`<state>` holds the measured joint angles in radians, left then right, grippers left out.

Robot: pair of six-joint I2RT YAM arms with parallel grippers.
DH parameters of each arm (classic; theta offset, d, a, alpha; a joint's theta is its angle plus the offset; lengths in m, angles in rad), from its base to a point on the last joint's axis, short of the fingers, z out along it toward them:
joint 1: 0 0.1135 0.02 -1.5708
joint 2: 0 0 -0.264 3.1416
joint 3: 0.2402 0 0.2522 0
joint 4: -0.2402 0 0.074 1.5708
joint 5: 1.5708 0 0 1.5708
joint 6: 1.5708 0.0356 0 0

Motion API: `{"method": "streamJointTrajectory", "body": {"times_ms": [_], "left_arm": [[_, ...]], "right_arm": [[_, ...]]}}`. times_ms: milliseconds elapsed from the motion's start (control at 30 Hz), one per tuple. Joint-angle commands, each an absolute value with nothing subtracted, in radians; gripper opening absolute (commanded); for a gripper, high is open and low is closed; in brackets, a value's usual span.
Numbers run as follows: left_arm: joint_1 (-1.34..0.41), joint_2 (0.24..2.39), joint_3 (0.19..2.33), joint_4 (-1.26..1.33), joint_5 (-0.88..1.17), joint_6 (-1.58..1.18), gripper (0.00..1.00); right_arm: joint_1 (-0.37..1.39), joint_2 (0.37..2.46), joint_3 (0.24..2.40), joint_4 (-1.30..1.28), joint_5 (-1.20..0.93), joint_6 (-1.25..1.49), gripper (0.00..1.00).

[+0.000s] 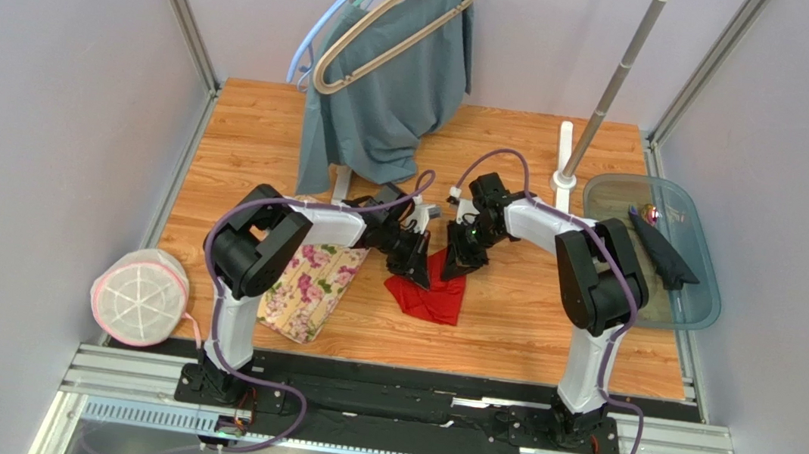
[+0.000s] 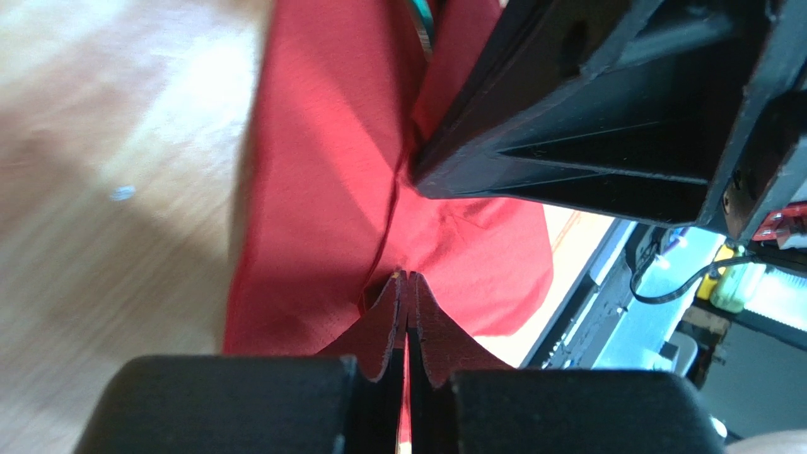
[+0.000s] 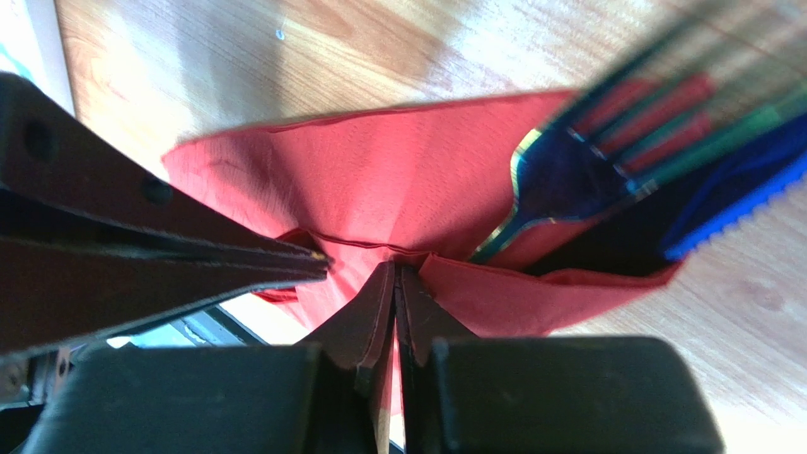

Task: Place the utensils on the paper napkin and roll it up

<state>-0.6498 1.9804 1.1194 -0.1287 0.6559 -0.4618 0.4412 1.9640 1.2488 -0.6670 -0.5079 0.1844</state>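
Napkin [image 1: 430, 293], red, lies mid table [image 1: 547, 323] w/ utensils [image 3: 559, 180] tucked in its fold. Left gripper [image 2: 407, 284] & right gripper [image 3: 396, 274] both pinch tight on its edge, close together.

Overhead view bright, sharp; wrist views blurred, edges overexposed.

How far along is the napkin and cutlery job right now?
Done: the utensils lie on the paper napkin, with a fold partly around them. In hand: the left claw and right claw are both pinched shut on its edge. Left: it is only loosely folded, not yet a roll.
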Motion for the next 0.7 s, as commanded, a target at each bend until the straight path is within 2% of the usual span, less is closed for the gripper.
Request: {"method": "streamJointTrajectory", "body": {"times_ms": [0,167,667], "left_arm": [[-0.604,1.915,1.050,-0.065,0.627,-0.443,0.06],[-0.614,1.804,0.957,0.147,0.762,-0.561,0.13],[-0.673,1.979,1.011,0.218,0.743,-0.655,0.11]], "right_arm": [[0.443,2.017,1.184,-0.612,-0.434,0.159,0.06],[0.428,2.037,1.172,-0.583,-0.477,0.187,0.05],[0.414,2.052,1.232,-0.572,-0.531,0.209,0.04]]}}
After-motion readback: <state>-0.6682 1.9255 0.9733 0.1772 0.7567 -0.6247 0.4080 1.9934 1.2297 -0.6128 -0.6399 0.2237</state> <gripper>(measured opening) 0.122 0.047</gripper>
